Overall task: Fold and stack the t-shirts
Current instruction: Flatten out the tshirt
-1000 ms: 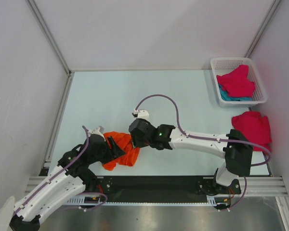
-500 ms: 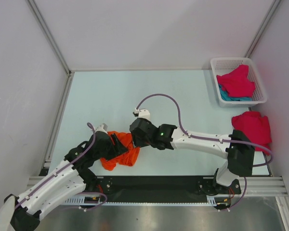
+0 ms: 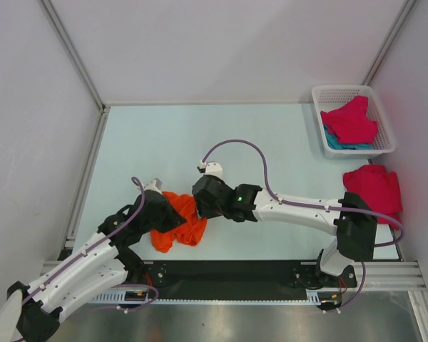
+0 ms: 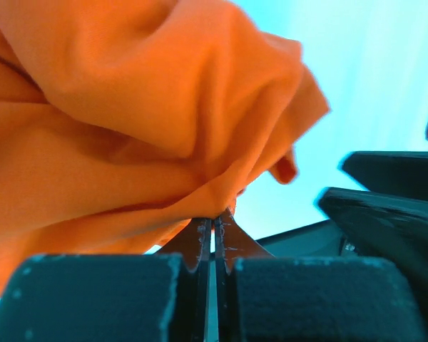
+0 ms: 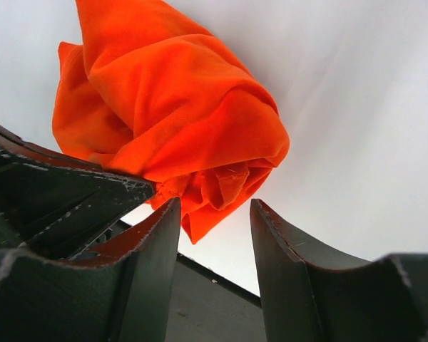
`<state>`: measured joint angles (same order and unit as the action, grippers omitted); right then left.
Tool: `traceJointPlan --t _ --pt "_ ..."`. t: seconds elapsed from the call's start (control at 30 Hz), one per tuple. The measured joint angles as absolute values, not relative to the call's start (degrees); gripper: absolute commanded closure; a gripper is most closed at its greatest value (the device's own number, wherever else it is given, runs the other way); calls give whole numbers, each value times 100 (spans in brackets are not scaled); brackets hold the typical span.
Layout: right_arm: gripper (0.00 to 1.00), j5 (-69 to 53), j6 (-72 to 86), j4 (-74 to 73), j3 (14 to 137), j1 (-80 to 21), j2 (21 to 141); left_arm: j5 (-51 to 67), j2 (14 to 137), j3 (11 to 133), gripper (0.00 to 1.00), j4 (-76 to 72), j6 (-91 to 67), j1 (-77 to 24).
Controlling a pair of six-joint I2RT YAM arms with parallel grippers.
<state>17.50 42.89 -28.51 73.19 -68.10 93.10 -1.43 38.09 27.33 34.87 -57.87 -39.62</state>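
A crumpled orange t-shirt [image 3: 187,226] lies at the near middle of the table between both arms. My left gripper [image 3: 174,214] presses into its left side, and in the left wrist view the left gripper [image 4: 214,218] is shut with a fold of the orange t-shirt [image 4: 128,107] pinched at its tips. My right gripper [image 3: 200,206] hovers at the shirt's far right edge. In the right wrist view the right gripper [image 5: 215,206] is open, and the orange t-shirt [image 5: 171,107] hangs just beyond its fingertips without being gripped.
A magenta t-shirt [image 3: 374,187] lies bunched at the table's right edge. The white mesh basket [image 3: 342,89] at the back right holds another magenta t-shirt [image 3: 351,122] over a teal one [image 3: 335,143]. A black rail runs along the near edge.
My left gripper has pushed forward into the orange t-shirt and gone from open to shut on its cloth. The right arm has barely moved.
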Motion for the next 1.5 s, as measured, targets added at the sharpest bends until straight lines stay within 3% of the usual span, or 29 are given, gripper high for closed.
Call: traceJointPlan --t 0.4,1.07,1.17,1.5 --pt "52 1555 4383 -2565 7150 -6801 9529 -305 4001 4117 100 3789 -5481 -3964" --pt "53 1546 4399 -2443 6954 -6724 9714 -482 3675 4429 100 4442 -5406 -3964" --pt "55 1533 4399 -2436 6936 -6724 9723 -499 3675 4451 100 4447 -5393 -3964" --pt "86 1557 4414 -2427 6875 -6696 9723 -674 3750 4637 100 4624 -5297 -3964"
